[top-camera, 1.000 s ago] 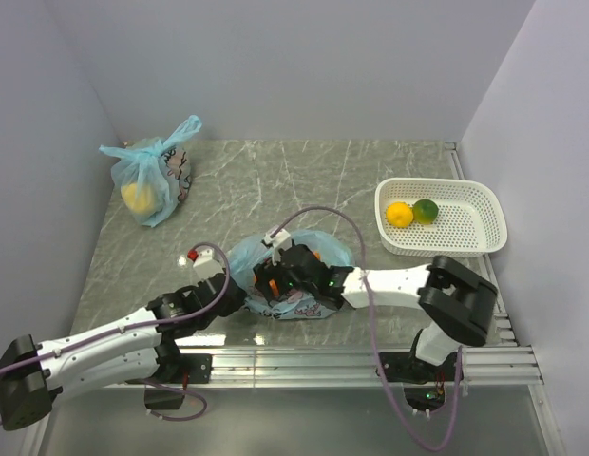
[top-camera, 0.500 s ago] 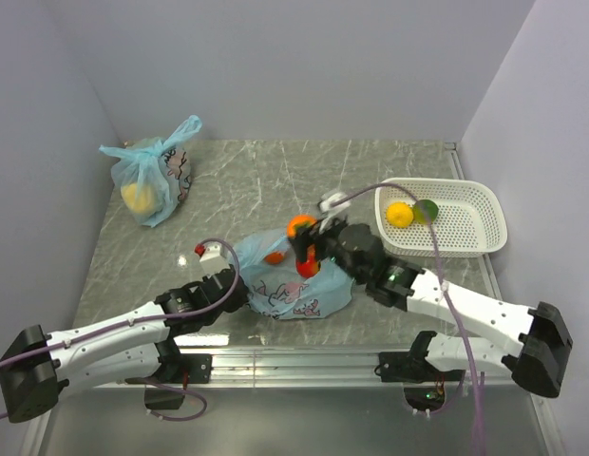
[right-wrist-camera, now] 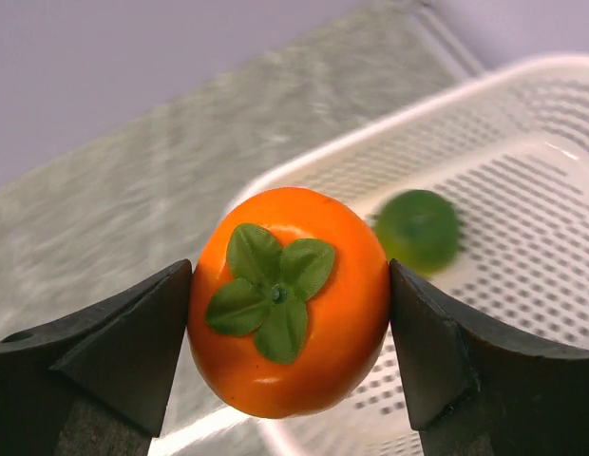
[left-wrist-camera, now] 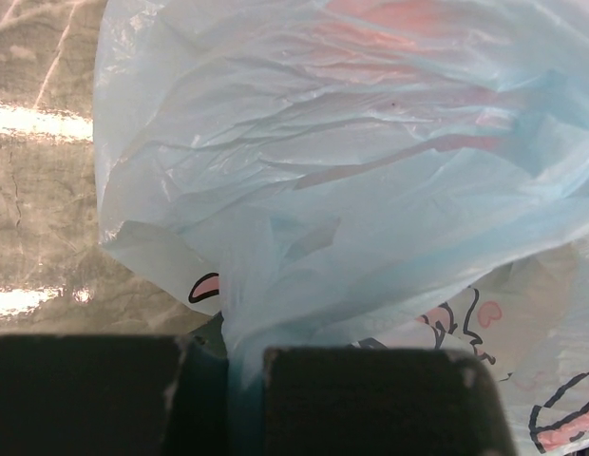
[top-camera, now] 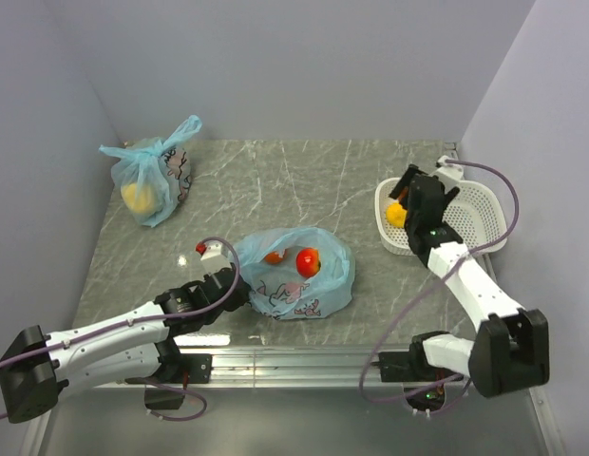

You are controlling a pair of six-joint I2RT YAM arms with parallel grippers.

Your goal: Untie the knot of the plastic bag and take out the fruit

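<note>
The light-blue plastic bag (top-camera: 296, 283) lies open at the table's middle front. A red fruit (top-camera: 308, 261) and an orange fruit (top-camera: 275, 256) show in its mouth. No knot shows on it. My left gripper (top-camera: 237, 291) is shut on a bunch of the bag's film at its left edge; in the left wrist view the film (left-wrist-camera: 323, 190) runs down between the fingers of the gripper (left-wrist-camera: 243, 389). My right gripper (top-camera: 409, 197) is shut on an orange fruit with a green calyx (right-wrist-camera: 287, 299), held above the white basket's left rim (right-wrist-camera: 304, 166). A green fruit (right-wrist-camera: 418, 228) lies in the basket.
The white basket (top-camera: 475, 204) stands at the right with a yellow fruit (top-camera: 396, 216) partly showing under my right gripper. A second blue bag (top-camera: 152, 180), knotted, with a yellow lump inside, stands at the back left. Walls close off three sides.
My right arm has lifted the orange fruit out of the bag and swung it right to above the basket. My left gripper has kept its hold on the bag.
</note>
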